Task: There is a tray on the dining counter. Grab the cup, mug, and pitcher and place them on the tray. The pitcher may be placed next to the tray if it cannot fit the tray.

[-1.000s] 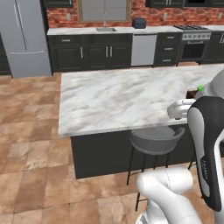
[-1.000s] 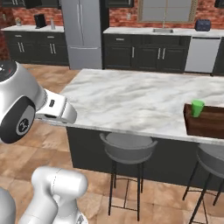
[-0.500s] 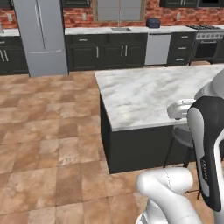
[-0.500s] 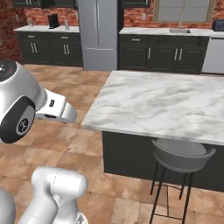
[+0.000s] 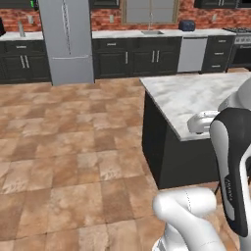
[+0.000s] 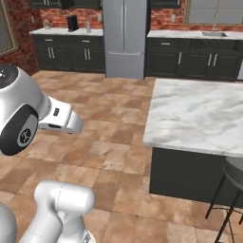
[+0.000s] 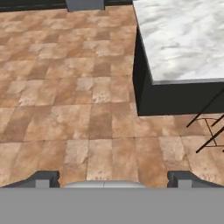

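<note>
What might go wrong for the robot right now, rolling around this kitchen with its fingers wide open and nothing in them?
1. The arm sits close to the corner of the dining counter; a careless turn may clip its edge.
2. A stool stands tucked by the counter, and its thin legs could catch the base.
3. The open fingers hold nothing, and the floor ahead offers nothing to grab, so the robot may have to search further.

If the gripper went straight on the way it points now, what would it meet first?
Most likely the terracotta tile floor. The open gripper looks down over bare tiles, with the dining counter off to the upper right of the hand view. Depth is unclear.
</note>
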Robot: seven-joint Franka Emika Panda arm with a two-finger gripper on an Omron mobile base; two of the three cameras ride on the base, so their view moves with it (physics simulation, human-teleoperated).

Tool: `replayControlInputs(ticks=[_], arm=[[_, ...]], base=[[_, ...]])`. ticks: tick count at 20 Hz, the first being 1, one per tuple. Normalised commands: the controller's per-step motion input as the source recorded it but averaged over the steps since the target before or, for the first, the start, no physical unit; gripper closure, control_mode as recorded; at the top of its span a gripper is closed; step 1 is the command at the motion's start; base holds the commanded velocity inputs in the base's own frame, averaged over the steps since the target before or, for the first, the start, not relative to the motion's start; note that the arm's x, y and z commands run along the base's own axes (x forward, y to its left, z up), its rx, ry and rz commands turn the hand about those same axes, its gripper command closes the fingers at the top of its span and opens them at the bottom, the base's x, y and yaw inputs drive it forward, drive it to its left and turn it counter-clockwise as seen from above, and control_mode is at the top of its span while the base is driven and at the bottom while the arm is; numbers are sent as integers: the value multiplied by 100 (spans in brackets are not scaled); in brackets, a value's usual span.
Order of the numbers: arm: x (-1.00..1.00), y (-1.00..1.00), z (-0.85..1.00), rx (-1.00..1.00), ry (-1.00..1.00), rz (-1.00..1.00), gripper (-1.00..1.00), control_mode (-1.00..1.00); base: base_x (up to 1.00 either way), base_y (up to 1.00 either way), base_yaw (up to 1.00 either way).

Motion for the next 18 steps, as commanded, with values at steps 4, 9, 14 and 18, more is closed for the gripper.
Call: replayControlInputs(ticks=[4, 9, 14, 18], arm=[[0, 0, 0, 0, 0, 0, -100, 100], [0, 0, 0, 0, 0, 0, -100, 100], [0, 0, 0, 0, 0, 0, -100, 100], [0, 0, 0, 0, 0, 0, -100, 100]], base=[[7, 100, -1], [57, 100, -5], [75, 100, -3], [93, 98, -3]])
